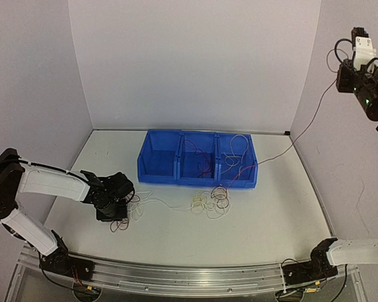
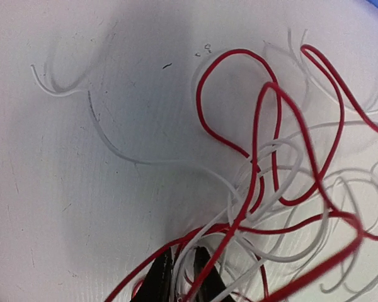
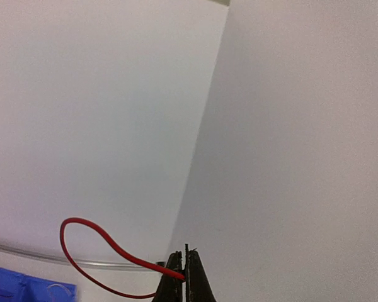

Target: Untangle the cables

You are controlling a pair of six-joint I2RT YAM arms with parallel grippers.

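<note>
Pinching one red cable (image 3: 80,219) between pressed fingers, the right gripper (image 3: 183,261) is holding it high, stretching it away from the other cables (image 1: 211,200).

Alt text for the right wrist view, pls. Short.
The right gripper is shut on a thin red cable that loops out to the left, in front of bare white walls. A corner of a blue bin shows at the bottom left.

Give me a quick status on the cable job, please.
Right claw shut on red cable, raised high. Left claw down in the cables, grip unclear. Tangle not cleared; strands in the bins.
</note>
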